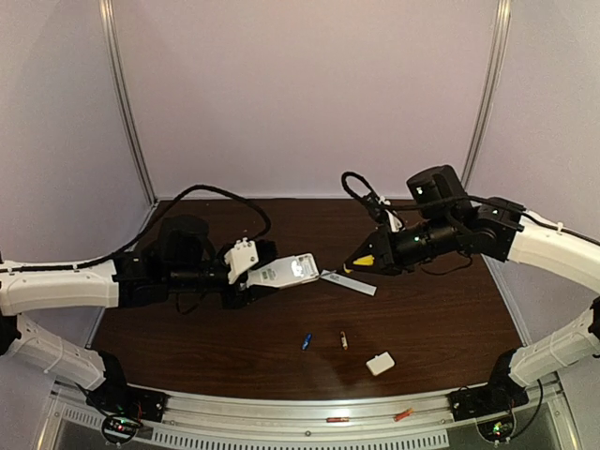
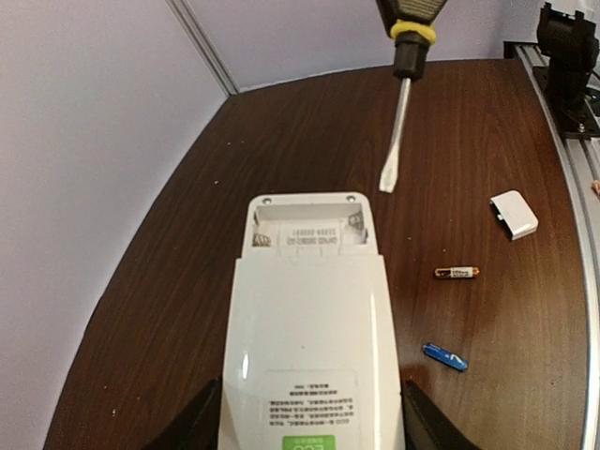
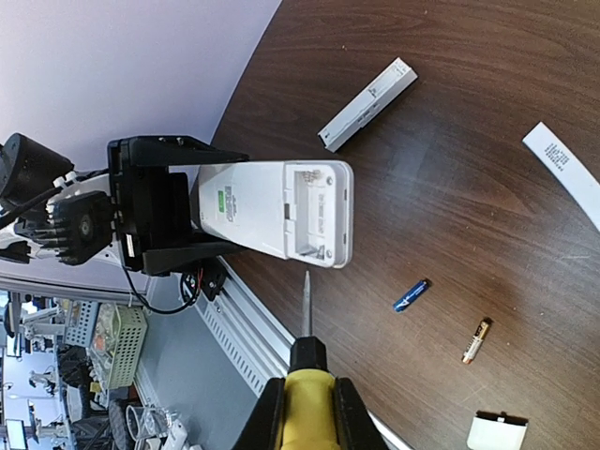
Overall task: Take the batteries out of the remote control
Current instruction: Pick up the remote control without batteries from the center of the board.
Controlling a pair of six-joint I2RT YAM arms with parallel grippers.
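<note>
My left gripper [image 1: 251, 272] is shut on the white remote [image 1: 289, 271] and holds it above the table, back side up. Its battery compartment [image 2: 309, 225] is open and looks empty; it also shows in the right wrist view [image 3: 314, 211]. A blue battery [image 1: 307, 341] and a gold-and-red battery [image 1: 344, 340] lie loose on the table, also in the left wrist view as the blue one [image 2: 443, 356] and the gold one [image 2: 457, 273]. My right gripper [image 1: 375, 258] is shut on the yellow-handled screwdriver [image 3: 307, 412], its tip [image 2: 387, 183] just off the remote's open end, not touching.
The small white cover [image 1: 380, 364] lies near the front right of the batteries. A flat grey-white strip [image 1: 349, 282] lies under the screwdriver. A white bar [image 3: 367, 103] lies further off. An aluminium rail [image 1: 309, 417] runs along the table's near edge.
</note>
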